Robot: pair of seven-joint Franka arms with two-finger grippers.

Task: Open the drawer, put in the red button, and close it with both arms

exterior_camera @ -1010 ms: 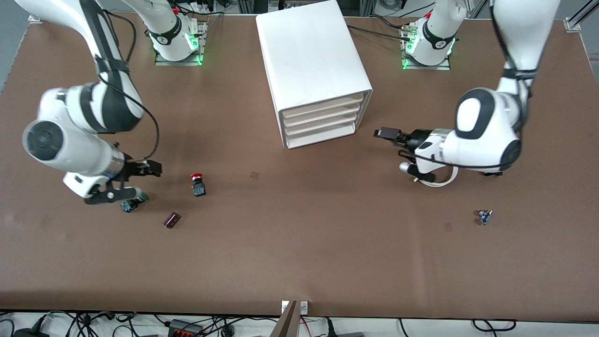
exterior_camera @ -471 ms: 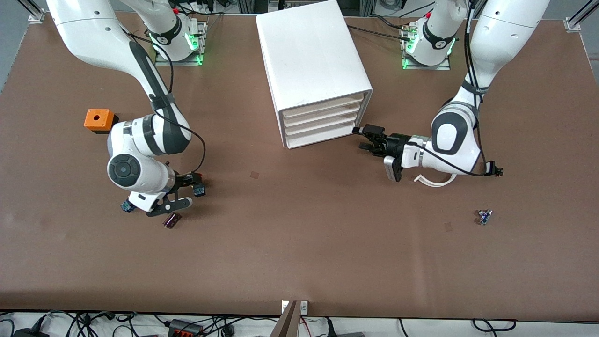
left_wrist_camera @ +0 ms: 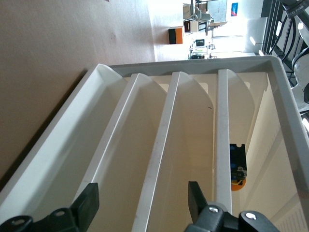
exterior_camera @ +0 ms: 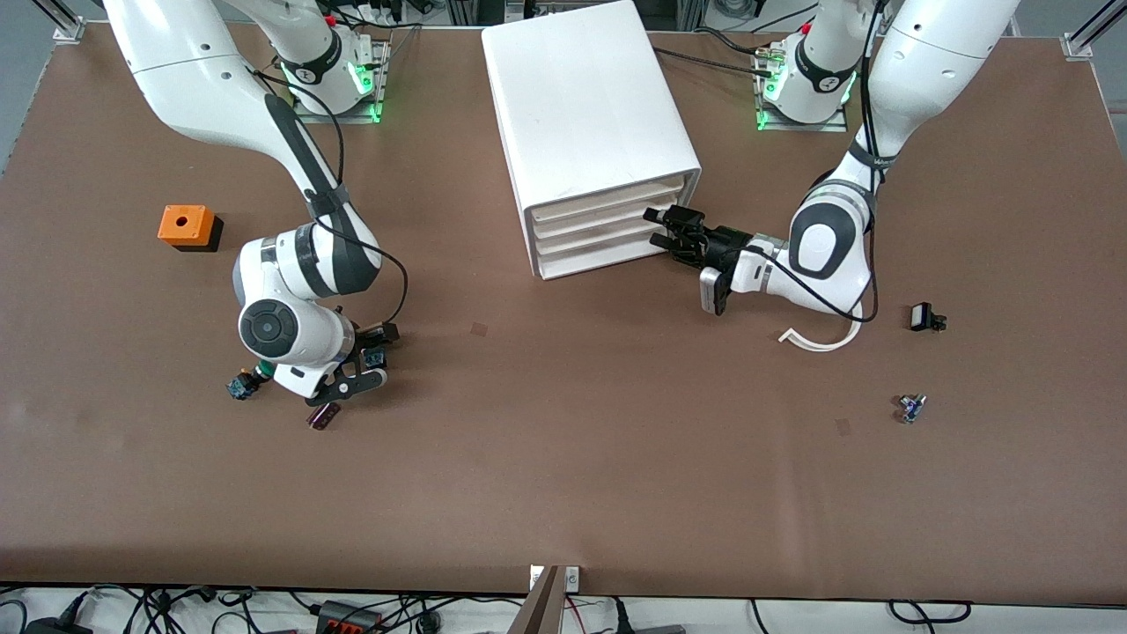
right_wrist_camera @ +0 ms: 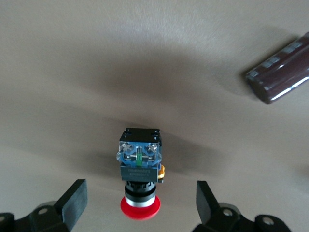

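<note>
Right pincer low over the worktop toward the right arm's end, fingers spread apart with the red button between them, untouched on either side in the right wrist view. Red button lying on its side on the worktop, red cap toward the wrist camera, black-and-blue body pointing away. Dark maroon cylinder on the worktop at about 7 o'clock from the button in the front view, close by and nearer the front camera. Green-capped button at about 8 o'clock, partly tucked under the right arm's wrist. Orange cube with a hole well apart at 10 o'clock. Left pincer level with the front of the white drawer cabinet, fingers parted at the drawer fronts, gripping nothing. Stacked drawer edges filling the left wrist view, all pushed in. White curved strip on the worktop under the left arm, small black part beside it, tiny blue part nearer the front camera.
</note>
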